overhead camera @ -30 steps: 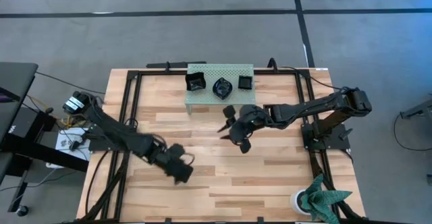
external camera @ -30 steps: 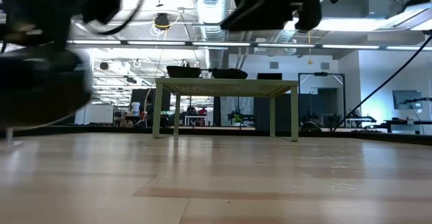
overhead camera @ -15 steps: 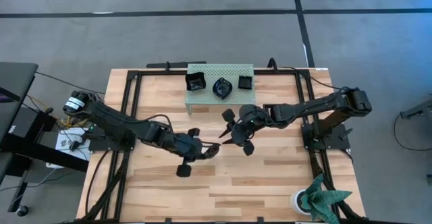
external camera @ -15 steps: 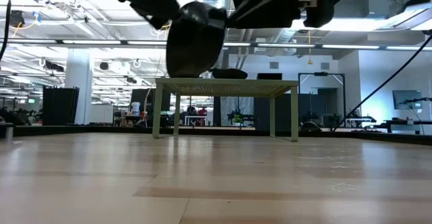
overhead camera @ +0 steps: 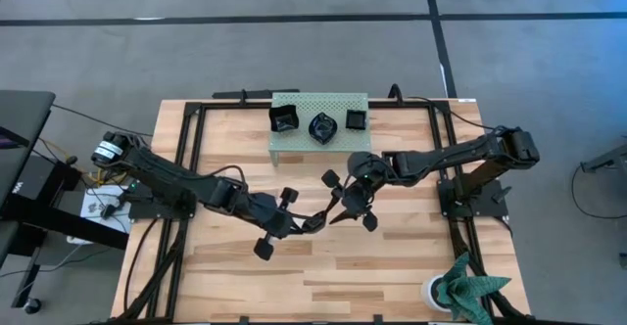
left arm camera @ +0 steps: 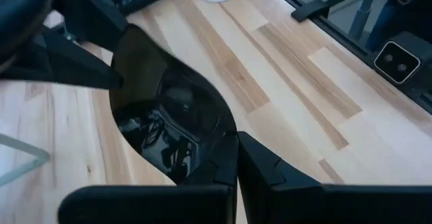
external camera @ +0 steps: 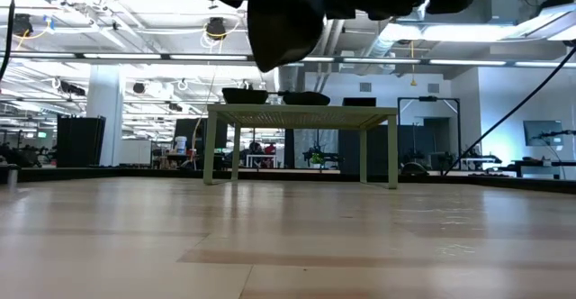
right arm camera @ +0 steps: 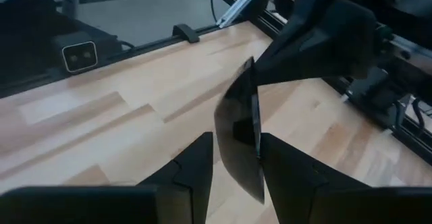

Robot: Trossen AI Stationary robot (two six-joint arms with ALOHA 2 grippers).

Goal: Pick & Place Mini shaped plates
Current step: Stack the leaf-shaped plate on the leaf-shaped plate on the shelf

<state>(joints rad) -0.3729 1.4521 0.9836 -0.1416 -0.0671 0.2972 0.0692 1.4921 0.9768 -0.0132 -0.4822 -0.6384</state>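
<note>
**High view: two grippers meeting on one plate above mid-table**

Both arms are reaching toward the middle of the wooden table (overhead camera: 392, 266). The left gripper (overhead camera: 306, 223) and the right gripper (overhead camera: 342, 210) are converging on a single glossy black mini plate (overhead camera: 323, 217), which is hanging in the air between them. In the left wrist view, the left fingers (left arm camera: 266, 170) are pinching the plate's (left arm camera: 169, 119) edge. In the right wrist view, the right fingers (right arm camera: 196, 160) are sitting slightly apart, straddling the plate (right arm camera: 241, 126) edge-on. Three more plates (overhead camera: 320, 125) are resting on the pale green rack (overhead camera: 294, 145) at the table's far side.
</note>
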